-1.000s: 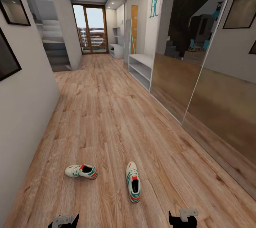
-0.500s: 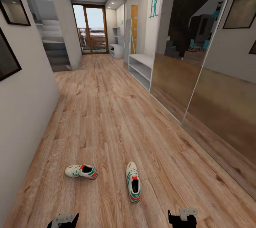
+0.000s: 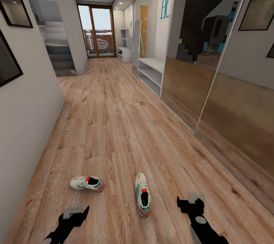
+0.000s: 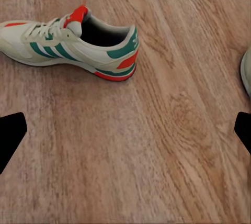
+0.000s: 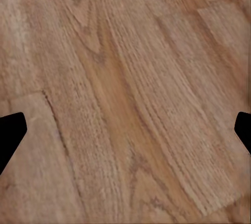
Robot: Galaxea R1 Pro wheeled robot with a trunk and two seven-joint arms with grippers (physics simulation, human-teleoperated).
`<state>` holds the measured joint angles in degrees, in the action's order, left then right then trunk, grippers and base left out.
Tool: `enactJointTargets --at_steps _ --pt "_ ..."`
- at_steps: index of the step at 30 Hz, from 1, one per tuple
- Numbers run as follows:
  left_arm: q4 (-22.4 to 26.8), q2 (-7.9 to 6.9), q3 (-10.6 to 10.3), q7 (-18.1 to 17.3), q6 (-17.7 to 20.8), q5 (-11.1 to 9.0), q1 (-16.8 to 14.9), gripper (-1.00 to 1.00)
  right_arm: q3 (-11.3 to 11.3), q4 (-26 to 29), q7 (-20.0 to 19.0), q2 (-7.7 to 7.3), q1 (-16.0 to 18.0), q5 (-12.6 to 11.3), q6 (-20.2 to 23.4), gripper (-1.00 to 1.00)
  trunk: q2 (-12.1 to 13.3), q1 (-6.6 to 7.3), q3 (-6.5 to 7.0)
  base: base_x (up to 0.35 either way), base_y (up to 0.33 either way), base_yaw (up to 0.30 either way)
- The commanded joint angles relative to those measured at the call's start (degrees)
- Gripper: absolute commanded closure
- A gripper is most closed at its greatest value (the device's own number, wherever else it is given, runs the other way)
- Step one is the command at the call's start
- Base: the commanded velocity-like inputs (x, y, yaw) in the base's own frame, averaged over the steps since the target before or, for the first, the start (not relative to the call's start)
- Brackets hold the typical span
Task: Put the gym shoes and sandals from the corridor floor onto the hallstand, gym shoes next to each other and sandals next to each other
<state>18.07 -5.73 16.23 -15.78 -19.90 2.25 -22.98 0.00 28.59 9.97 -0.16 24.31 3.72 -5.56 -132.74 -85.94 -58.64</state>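
Both pincers, left (image 3: 76, 213) and right (image 3: 189, 203), spread apart above corridor floor (image 3: 114, 122); gym shoes (image 3: 87, 183) at twelve o'clock, unheld.

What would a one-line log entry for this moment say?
gym shoes: both on corridor floor, apart | hallstand: far ahead, right | left gripper: open, empty | right gripper: open, empty

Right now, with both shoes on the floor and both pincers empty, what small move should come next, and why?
Probably lower the left pincer toward the left gym shoe. It lies on its side on the corridor floor, just ahead of that open pincer, and sits at the upper left in the left wrist view, untouched.
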Motion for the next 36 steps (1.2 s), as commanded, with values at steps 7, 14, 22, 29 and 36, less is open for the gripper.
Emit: enactJointTargets --at_steps 7,14,22,29,36 --pt "0.4 0.27 0.5 -0.5 5.0 0.3 -4.6 -1.0 -0.1 7.4 0.1 0.16 1.0 0.2 8.3 -1.0 0.0 0.01 -0.05 0.0 0.0 0.0" --pt "0.5 0.43 0.4 -0.5 6.4 0.3 -8.1 -1.0 0.1 11.3 0.1 1.34 1.4 0.1 10.6 -1.0 0.0 0.01 -0.05 0.0 0.0 0.0" --pt "0.6 0.45 0.4 -0.9 6.8 0.2 -9.2 -1.0 0.1 12.6 0.1 3.63 1.5 -0.2 11.1 -1.0 0.0 0.01 -0.05 0.0 0.0 0.0" --pt "1.0 0.89 0.4 -1.1 6.7 0.2 -9.4 -1.0 0.0 12.6 0.0 3.83 1.5 -0.1 11.2 -1.0 0.0 0.01 -0.05 0.0 0.0 0.0" --pt "3.6 1.39 0.4 -1.1 6.8 0.1 -9.5 -1.0 0.0 12.4 0.0 3.71 1.5 -0.1 11.2 -1.0 0.0 0.01 -0.05 0.001 0.025 0.0"
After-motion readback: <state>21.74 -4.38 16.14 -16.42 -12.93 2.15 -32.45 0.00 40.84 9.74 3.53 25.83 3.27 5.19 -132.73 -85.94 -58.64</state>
